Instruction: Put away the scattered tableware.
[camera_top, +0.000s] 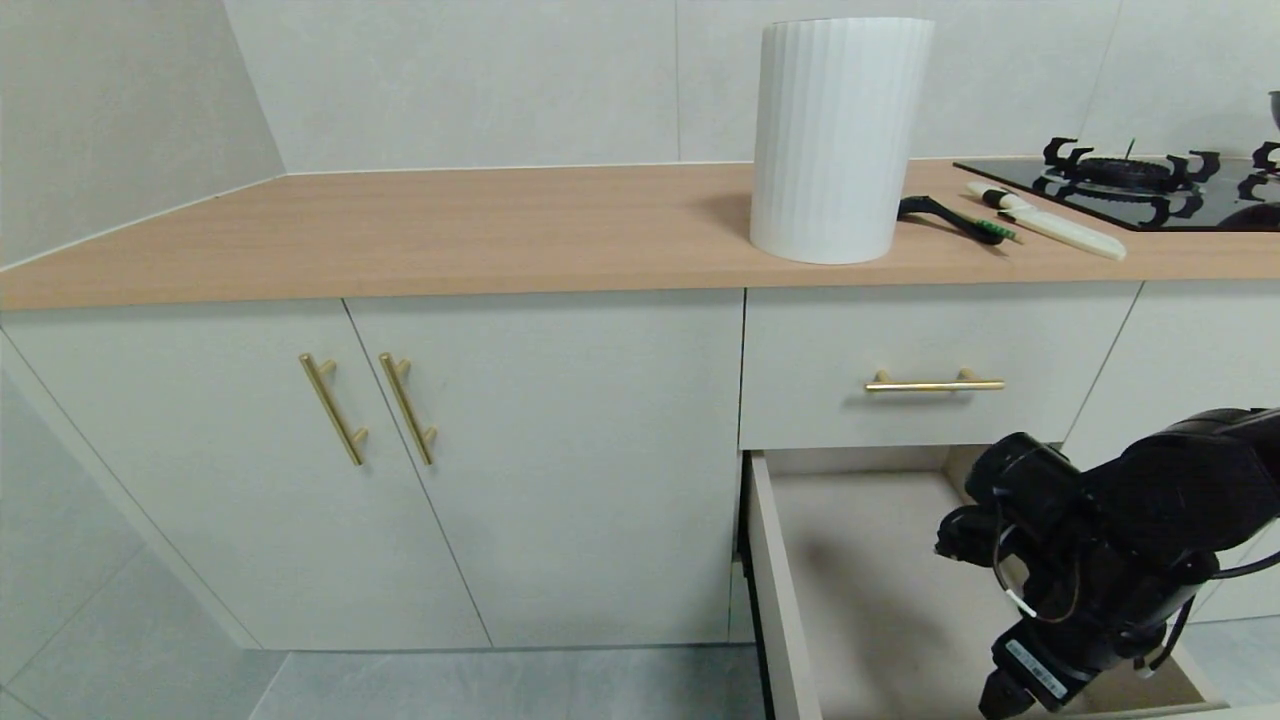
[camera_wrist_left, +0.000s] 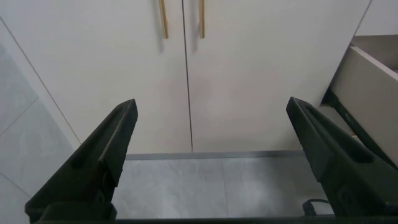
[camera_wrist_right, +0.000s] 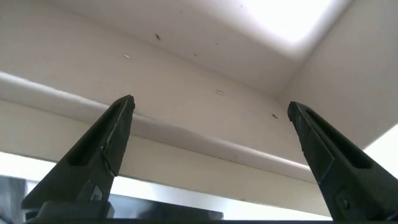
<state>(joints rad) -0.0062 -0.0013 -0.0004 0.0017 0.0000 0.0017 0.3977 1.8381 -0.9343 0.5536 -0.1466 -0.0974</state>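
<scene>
the right hand (camera_wrist_right: 209, 104) hangs low in the open drawer (camera_top: 870, 580), its fingers spread wide with nothing between them. the right arm (camera_top: 1120, 530) comes in over the drawer's right side. the left hand (camera_wrist_left: 211, 102) is also spread and bare. it sits down by the cupboard doors (camera_wrist_left: 186, 68), facing them and the floor (camera_wrist_left: 186, 186), with the drawer's side off at one edge.

the tableware is up on the tabletop (camera_top: 450, 225), well above the right hand and a little to its right. it lies near the right end, between the tall white cylinder (camera_top: 835, 140) and the hob (camera_top: 1130, 185). a black tool (camera_top: 955, 220) with a green tip lies just beside the cylinder's foot. a white knife (camera_top: 1060, 225) lies just beside that, nearer the hob. both have their long axes slanting from back left to front right, roughly along the front edge.

i'd say the right arm is much the nearer. it would have to rise past the shut top drawer (camera_top: 935, 384) to come down on the pieces, turning across their length.

none of the tableware is in the open drawer yet. from where i stand i can't tell what, if anything, the cylinder holds.
</scene>
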